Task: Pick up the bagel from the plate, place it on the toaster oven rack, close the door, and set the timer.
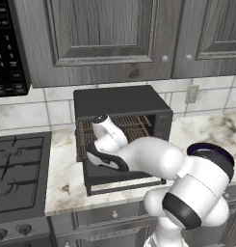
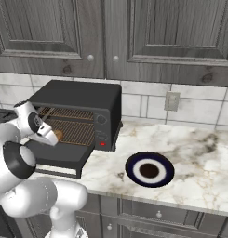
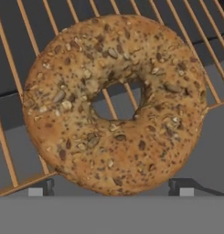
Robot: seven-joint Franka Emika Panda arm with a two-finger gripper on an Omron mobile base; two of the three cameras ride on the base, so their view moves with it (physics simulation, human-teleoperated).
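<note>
Claw (image 3: 111,194) spread wide over the seeded bagel (image 3: 114,103) lying flat on the rack (image 3: 22,55), near its front edge; likely light, firm, crumbly, so if you regrip, pinch its 2 outer sides.

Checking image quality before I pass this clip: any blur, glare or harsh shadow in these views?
Hand view: the bagel is soft and slightly blurred up close on the rack. Left base view: even flat light, the oven cavity dim, no glare. Right base view: the plate is crisp, with only a faint shadow.
</note>
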